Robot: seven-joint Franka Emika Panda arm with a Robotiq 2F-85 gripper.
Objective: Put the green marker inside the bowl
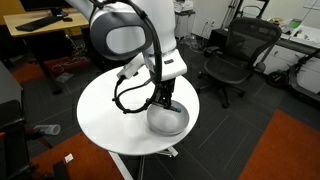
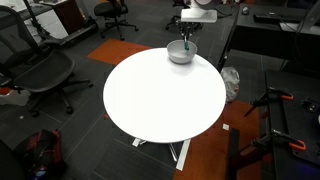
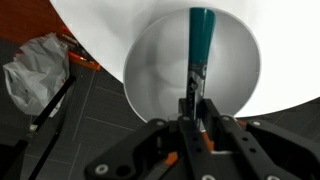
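The grey-white bowl (image 1: 168,121) sits near the edge of the round white table (image 1: 110,110); it also shows in an exterior view (image 2: 180,53) at the table's far edge. In the wrist view the bowl (image 3: 150,60) fills the middle of the picture. My gripper (image 3: 195,100) is shut on the green marker (image 3: 199,40), which points out from the jaws over the bowl's inside. In an exterior view my gripper (image 1: 164,100) hangs right above the bowl. The marker is small but can be made out in the exterior views.
Black office chairs (image 1: 235,55) stand around the table, with desks behind them. A crumpled plastic bag (image 3: 35,70) lies on the floor beside the table. An orange carpet patch (image 2: 215,150) lies under the table's near side.
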